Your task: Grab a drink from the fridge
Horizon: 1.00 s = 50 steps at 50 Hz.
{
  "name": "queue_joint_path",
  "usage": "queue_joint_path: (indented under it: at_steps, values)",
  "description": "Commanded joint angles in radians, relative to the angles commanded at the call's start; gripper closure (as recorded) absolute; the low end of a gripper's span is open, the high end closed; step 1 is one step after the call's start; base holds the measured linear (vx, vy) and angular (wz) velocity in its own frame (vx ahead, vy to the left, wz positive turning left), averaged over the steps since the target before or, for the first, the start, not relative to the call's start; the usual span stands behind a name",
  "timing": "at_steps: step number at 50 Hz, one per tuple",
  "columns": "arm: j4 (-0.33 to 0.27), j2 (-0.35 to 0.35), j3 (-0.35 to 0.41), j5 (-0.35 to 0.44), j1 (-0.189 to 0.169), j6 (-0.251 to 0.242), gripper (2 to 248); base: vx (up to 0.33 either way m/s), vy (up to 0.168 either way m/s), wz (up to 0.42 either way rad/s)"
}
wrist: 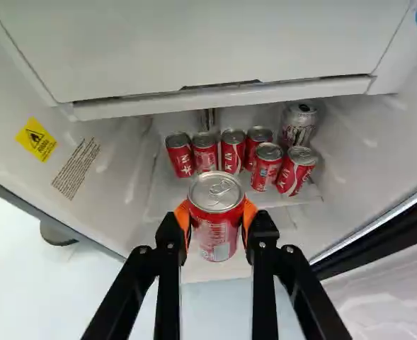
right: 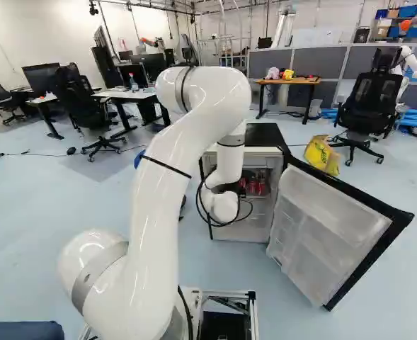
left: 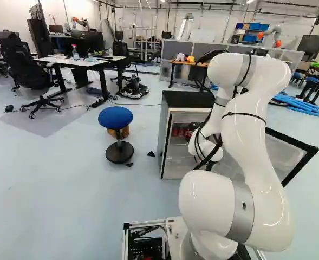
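In the wrist view my gripper is shut on a red can, an orange pad against each side and the silver lid showing. Beyond it, several red cans and one silver can stand on a shelf in the fridge. The held can is in front of that group. In the base views the arm's wrist mostly hides the gripper at the mouth of the fridge. Red cans show inside beside the wrist in the right base view.
The open fridge door stretches out to the arm's right. A compartment front overhangs the cans. A blue stool stands left of the fridge. Farther off are a yellow bag, desks, chairs and another robot.
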Motion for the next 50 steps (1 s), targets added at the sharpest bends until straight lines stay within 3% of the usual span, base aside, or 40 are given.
queue_joint_path:
  at_steps: [50]
  values:
    - [0.000, 0.305, 0.308, 0.000, -0.022, 0.000, 156, 0.000, 0.000, 0.000]
